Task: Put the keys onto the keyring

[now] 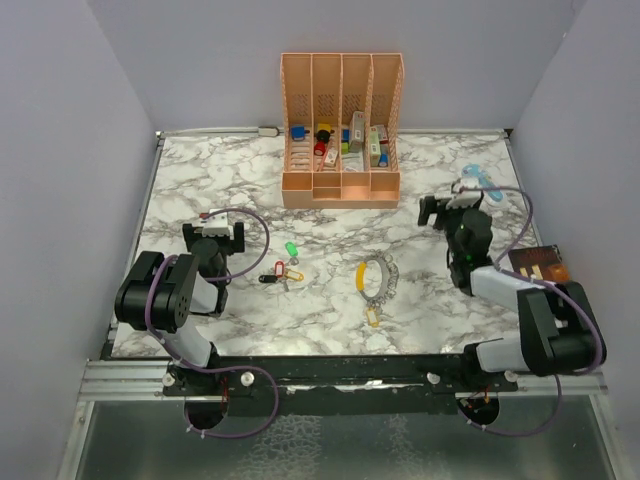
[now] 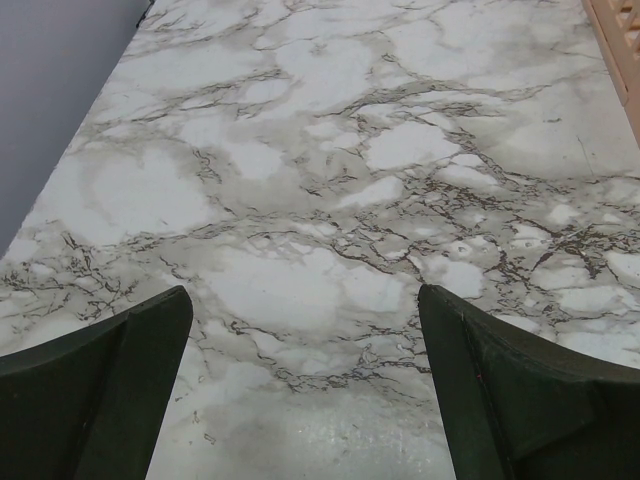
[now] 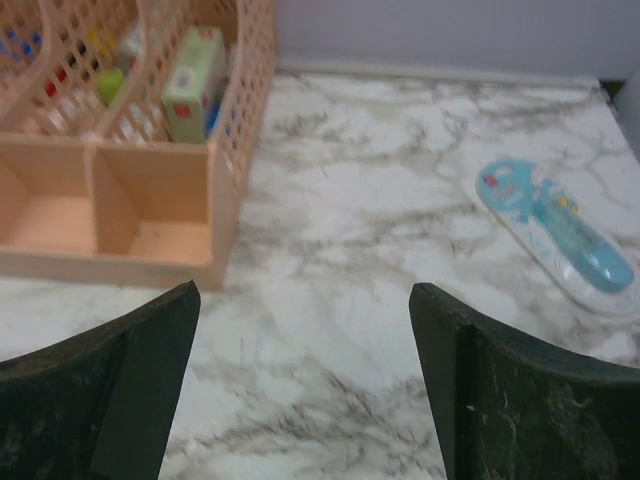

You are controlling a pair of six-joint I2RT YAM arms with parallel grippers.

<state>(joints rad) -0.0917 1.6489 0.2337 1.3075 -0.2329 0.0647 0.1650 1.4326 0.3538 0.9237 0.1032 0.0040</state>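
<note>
- The keys (image 1: 282, 268) lie in a loose cluster on the marble table (image 1: 330, 335), left of centre. The green tag is farthest back, and the red, yellow and black tags are bunched closer to the arms. Nothing touches them.
- The keyring (image 1: 361, 279) lies flat to their right, near but apart, with its small yellow tag (image 1: 374, 317) trailing toward the near edge. I cannot tell where the loop opens.
- My left gripper (image 1: 214, 235) has its jaws spread wide with nothing between them. Its wrist camera shows mostly bare marble. It sits just left of the keys, so I judge it the natural arm to pick one up.
- My right gripper (image 1: 455, 203) is also released and empty. It points toward the back, between the peach organiser (image 3: 130, 200) and the light-blue gadget (image 3: 555, 235). The keyring is not in its wrist view.
- I judge that threading has not begun. With one arm on each side, one could hold the ring while the other feeds a key.
- Thin keys lying flat on hard marble will likely be awkward to pinch.
</note>
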